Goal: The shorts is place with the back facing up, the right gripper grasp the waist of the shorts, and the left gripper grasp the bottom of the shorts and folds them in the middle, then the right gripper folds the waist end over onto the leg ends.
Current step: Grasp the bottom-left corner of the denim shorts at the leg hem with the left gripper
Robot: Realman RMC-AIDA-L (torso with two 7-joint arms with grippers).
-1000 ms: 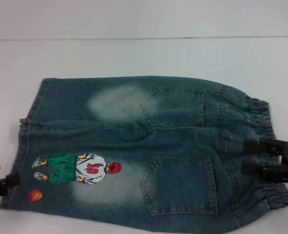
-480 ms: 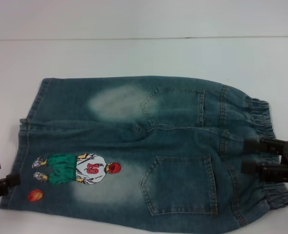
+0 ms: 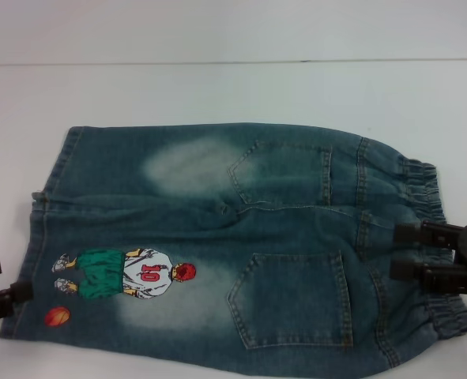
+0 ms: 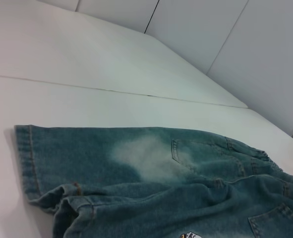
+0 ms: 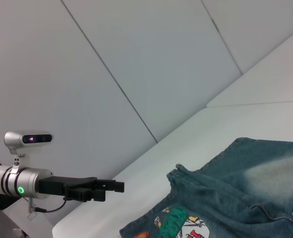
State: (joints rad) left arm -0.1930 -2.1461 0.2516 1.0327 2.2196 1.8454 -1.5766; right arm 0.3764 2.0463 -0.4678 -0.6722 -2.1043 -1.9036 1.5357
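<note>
We see one pair of faded blue-green denim shorts [image 3: 233,245] lying flat on the white worktop [image 3: 217,91], back side up, waistband toward our right and leg hems toward our left. Bare worktop stretches wide beyond the far edge of the shorts, up to a seam line; the near edge of the shorts runs close to the bottom of the head view, leaving little room there.

We count two back pockets, one cartoon basketball-player print [image 3: 126,274] with a small orange ball [image 3: 57,317] beside it on the near leg, and two grippers.

Our right black gripper [image 3: 401,251] sits at the gathered elastic waistband, jaws spread, one finger above the other over the fabric, not yet closed on it. Our left black gripper [image 3: 4,284] is at the hem of the near leg; its jaws look parted, with nothing held, one finger tip above the hem edge.

Nothing else stands on the worktop.
</note>
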